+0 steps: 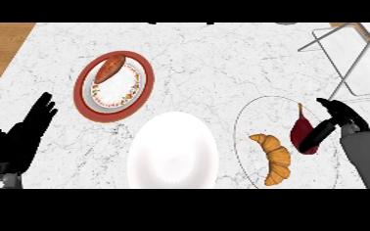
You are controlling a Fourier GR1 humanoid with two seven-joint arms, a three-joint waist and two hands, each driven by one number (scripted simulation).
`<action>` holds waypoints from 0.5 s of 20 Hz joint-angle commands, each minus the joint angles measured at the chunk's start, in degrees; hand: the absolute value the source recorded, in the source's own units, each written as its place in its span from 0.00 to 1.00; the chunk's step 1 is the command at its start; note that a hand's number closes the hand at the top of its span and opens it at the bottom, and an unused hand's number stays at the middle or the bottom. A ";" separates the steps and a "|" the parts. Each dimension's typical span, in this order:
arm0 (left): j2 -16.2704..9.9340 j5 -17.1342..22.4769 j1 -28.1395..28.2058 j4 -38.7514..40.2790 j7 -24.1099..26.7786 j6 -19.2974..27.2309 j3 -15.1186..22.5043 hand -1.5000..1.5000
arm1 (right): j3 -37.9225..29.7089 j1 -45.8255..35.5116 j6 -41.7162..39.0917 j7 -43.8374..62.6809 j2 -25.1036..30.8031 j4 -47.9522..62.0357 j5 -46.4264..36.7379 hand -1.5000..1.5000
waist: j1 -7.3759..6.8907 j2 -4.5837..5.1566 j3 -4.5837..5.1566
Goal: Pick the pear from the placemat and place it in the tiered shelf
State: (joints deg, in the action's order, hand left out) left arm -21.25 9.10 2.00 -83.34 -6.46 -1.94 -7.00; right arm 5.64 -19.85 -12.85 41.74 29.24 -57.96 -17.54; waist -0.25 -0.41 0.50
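Observation:
A dark red pear [302, 129] with a thin stem lies on a pale round placemat [249, 127] at the right. My right hand [334, 120] is at the pear's right side, its fingers bent down against the fruit and partly covering its lower end. The tiered shelf [345, 58], a grey wire frame, stands at the far right corner, beyond the hand. My left hand [27, 132] rests open at the left edge, fingers up.
A golden croissant [274, 157] lies on the placemat left of the pear. A white bowl [173, 151] sits in the front middle. A red-rimmed plate [114, 85] carries a sweet potato [110, 67]. The counter's wooden edge shows at the top left.

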 commanded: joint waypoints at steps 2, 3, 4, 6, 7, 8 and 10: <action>1.31 -0.93 2.56 -0.71 1.74 -1.29 -0.69 0.50 | -0.67 3.00 2.12 -1.50 -3.24 0.18 -2.29 1.00 | 0.06 0.37 -0.50; 1.14 -1.36 -2.63 0.64 -2.36 -0.04 -0.18 0.50 | -1.28 -0.51 0.77 1.04 -3.87 2.06 -1.66 1.00 | 0.09 0.43 -0.51; 1.59 -1.97 -2.23 3.29 1.56 -0.25 -0.76 0.50 | -2.21 -0.32 0.92 -4.38 -3.10 4.84 -1.66 1.00 | 0.01 0.50 -0.51; 1.88 -1.96 -0.72 1.20 1.32 -0.61 -0.26 0.50 | 0.25 -0.89 3.20 -3.24 -5.46 4.03 -4.61 1.00 | -0.26 0.49 -0.52; 1.86 -2.60 -2.95 3.31 0.93 0.15 -0.52 0.50 | 0.23 1.61 1.45 -4.59 -3.37 2.27 -4.52 1.00 | 0.14 0.47 -0.50; 1.80 -1.37 1.18 -0.70 0.31 -1.14 -0.39 0.50 | 0.02 -0.50 0.64 -5.50 -2.74 5.39 -5.10 1.00 | -0.50 0.48 -0.53; 1.73 -2.45 0.12 0.65 1.26 -0.78 -0.53 0.50 | 1.09 2.24 4.05 -6.39 -4.44 2.51 -6.96 1.00 | -0.19 0.44 -0.52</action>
State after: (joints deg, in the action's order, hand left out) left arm -19.49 7.01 0.77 -81.93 -5.96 -2.09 -7.28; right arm 4.97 -18.95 -11.68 38.24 27.28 -57.80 -21.46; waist -0.04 -0.92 1.31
